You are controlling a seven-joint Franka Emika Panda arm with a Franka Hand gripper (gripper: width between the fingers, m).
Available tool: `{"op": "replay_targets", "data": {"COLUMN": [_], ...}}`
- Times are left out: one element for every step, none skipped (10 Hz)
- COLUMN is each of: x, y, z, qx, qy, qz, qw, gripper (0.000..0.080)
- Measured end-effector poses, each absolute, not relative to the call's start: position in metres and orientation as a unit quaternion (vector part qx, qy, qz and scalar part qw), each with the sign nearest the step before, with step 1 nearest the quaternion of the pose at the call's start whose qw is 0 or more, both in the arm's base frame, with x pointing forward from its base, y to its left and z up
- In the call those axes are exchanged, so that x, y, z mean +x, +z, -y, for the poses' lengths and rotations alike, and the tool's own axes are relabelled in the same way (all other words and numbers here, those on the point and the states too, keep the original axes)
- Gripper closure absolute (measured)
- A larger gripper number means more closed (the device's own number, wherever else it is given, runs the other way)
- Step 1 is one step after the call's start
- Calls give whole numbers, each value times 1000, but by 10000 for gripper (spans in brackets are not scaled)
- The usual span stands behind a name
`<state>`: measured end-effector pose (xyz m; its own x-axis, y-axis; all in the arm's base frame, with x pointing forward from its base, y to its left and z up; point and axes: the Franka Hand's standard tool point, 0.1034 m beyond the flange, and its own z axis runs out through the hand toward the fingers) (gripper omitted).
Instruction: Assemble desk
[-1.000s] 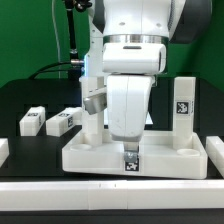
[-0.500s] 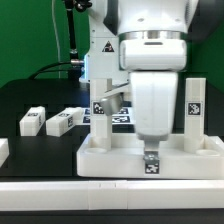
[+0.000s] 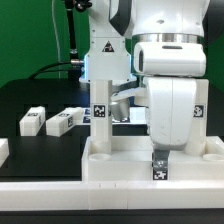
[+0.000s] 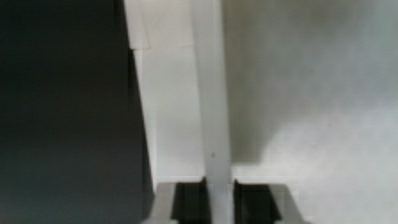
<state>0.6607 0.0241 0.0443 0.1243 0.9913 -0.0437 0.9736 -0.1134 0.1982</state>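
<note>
The desk slab (image 3: 120, 160) lies flat on the black table, white, with a raised rim. Two square white legs stand upright in its far corners: one (image 3: 100, 112) at the exterior view's left shows its tag, the other (image 3: 201, 108) is half hidden behind my hand. My gripper (image 3: 160, 152) comes down on the slab's front rim and is shut on it. In the wrist view the thin white rim (image 4: 214, 100) runs between my dark fingers (image 4: 187, 205), with my gripper (image 4: 217, 203) closed on it. Two loose legs (image 3: 33, 121) (image 3: 62, 122) lie on the table at the exterior view's left.
A small white block (image 3: 3, 150) sits at the exterior view's left edge. A white strip (image 3: 50, 192) runs along the table's front. A green wall and a black stand with cables (image 3: 72, 40) are behind.
My gripper has moved toward the exterior view's right, and the slab with its two upright legs has slid that way with it. The two loose legs have not moved.
</note>
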Motion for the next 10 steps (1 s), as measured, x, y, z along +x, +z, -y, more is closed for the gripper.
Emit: {"op": "replay_targets", "data": {"x": [660, 659, 660, 659, 659, 659, 659, 659, 659, 659], "y": [42, 42, 42, 42, 42, 42, 42, 42, 42, 42], "z": [-22, -21, -21, -21, -20, -20, -20, -20, -19, -19], "qx": [745, 746, 746, 746, 746, 747, 747, 747, 747, 747], "qy": [48, 48, 48, 48, 48, 48, 48, 48, 48, 47], "qz": [-659, -659, -658, -658, -658, -658, -658, -657, -657, -657], "qw": [88, 88, 88, 88, 88, 88, 88, 88, 88, 88], "gripper": [737, 737, 572, 572, 366, 366, 200, 200, 159, 151]}}
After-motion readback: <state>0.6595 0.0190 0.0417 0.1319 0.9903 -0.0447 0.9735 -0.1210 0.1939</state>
